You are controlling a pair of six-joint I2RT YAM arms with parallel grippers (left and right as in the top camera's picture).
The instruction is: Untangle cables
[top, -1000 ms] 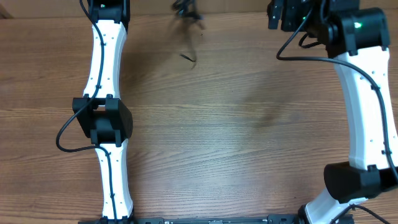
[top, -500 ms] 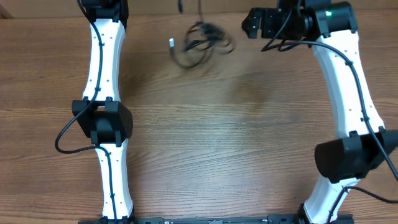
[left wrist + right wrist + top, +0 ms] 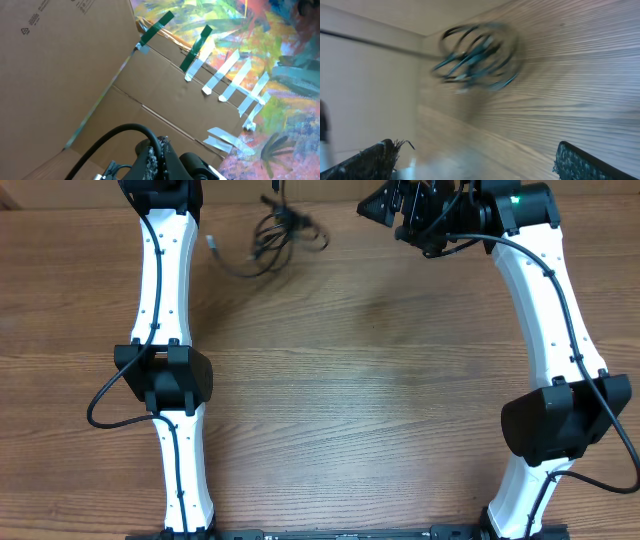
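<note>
In the air, cables (image 3: 272,235) hang bundled; right hand (image 3: 475,162) apart, left hand together.

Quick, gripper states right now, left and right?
Left gripper: shut, holding a black cable.
Right gripper: open, empty, short of the cables.

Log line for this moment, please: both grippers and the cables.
left gripper: shut, facing cardboard | right gripper: open, empty, apart from cables | cables: one tangled bundle hanging from left gripper, near far edge
</note>
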